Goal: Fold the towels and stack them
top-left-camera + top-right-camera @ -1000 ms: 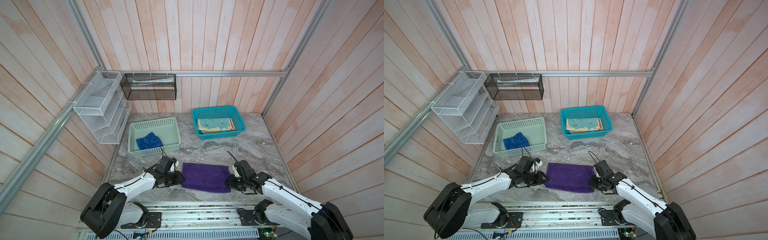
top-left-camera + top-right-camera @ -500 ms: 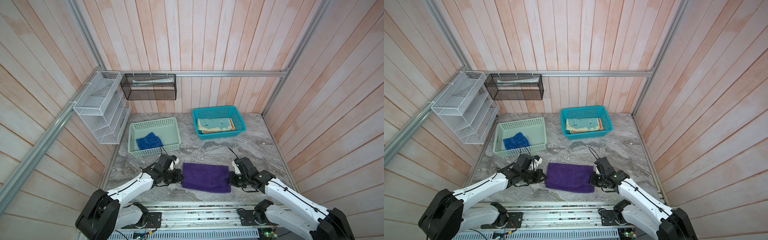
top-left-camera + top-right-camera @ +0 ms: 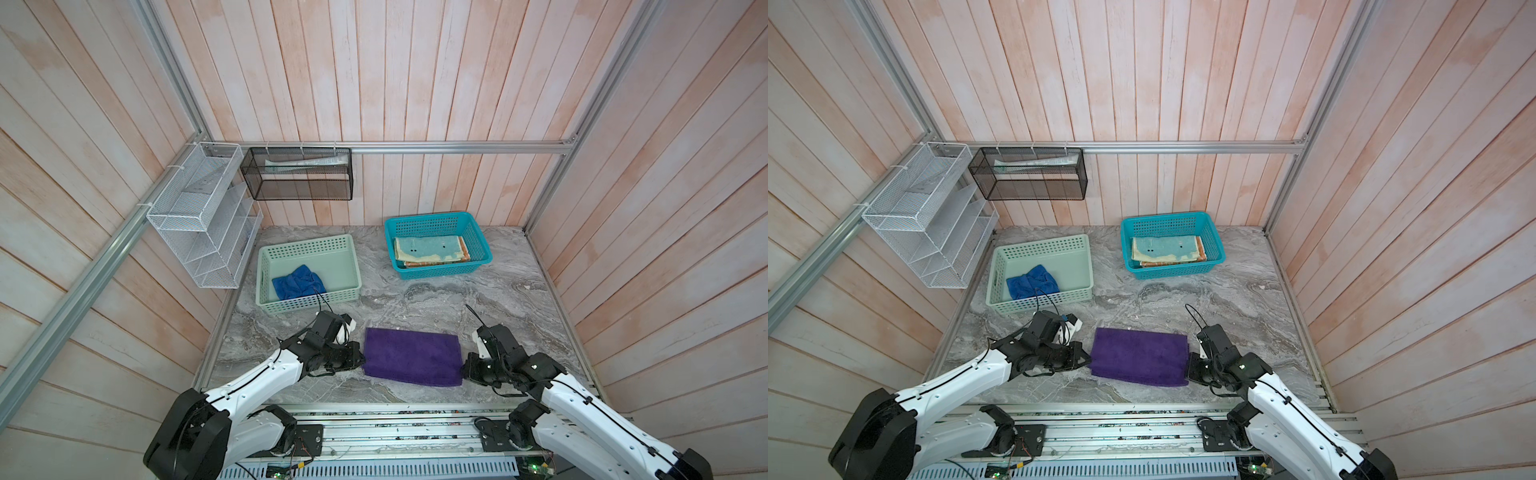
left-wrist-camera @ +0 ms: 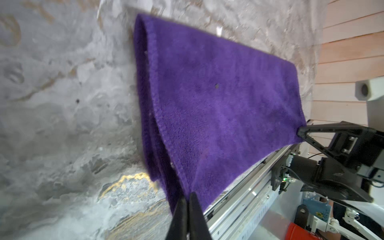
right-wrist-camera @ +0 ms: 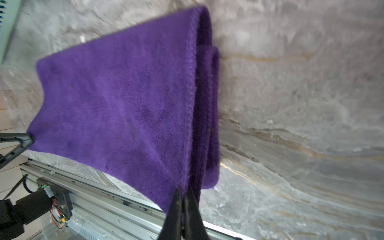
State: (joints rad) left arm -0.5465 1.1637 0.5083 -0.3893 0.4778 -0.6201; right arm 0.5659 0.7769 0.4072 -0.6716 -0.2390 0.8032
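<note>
Left gripper [image 4: 188, 204]: jaws pinched on the nearest corner of the folded purple terry towel [image 4: 218, 93].
Right gripper [image 5: 182, 202]: clamped on the opposite near corner; the towel spans the space between the two grippers.
Handling: raise both corners level and carry them evenly to the far edge.
Beyond left gripper: crumpled royal-blue towel [image 3: 298, 281] in mint-green plastic basket [image 3: 305, 241].
Beyond right gripper: folded teal and orange towels [image 3: 430, 249] in teal plastic basket [image 3: 428, 216].

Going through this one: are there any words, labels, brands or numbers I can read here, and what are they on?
No text can be read in any view.
purple towel: plain, no label showing.
tube in the black wire basket: any print is too small to read.
</note>
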